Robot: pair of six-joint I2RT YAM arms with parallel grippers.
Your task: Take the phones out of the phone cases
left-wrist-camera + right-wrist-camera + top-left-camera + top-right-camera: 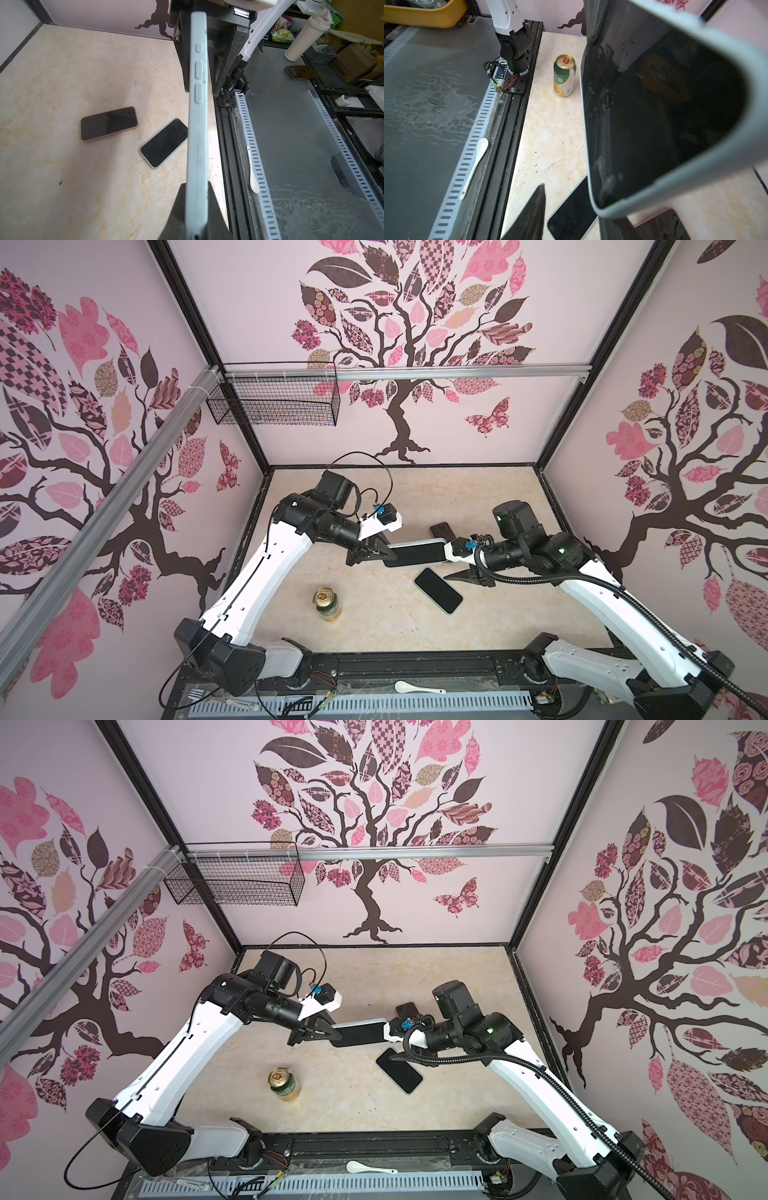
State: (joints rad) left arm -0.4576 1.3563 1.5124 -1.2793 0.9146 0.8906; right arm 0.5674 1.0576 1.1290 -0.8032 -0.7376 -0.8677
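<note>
A phone (415, 553) (359, 1033) with a dark screen (654, 114) sits inside a pale blue phone case (197, 124) (675, 187) and is held level above the table's middle. My left gripper (384, 556) (332, 1036) (196, 187) is shut on one end of it, a finger on each face. My right gripper (440, 556) (388, 1038) (575, 203) straddles the other end. One finger (612, 228) lies behind the case. The other finger (537, 207) stands apart from the screen, so these jaws are open.
Two more phones lie on the table under the right arm, one white-rimmed (438, 590) (164, 143), one pink-cased (441, 529) (109, 123). A green and gold can (327, 604) (564, 75) stands front-left. A white spoon (417, 687) lies on the front rail. A wire basket (274, 402) hangs back-left.
</note>
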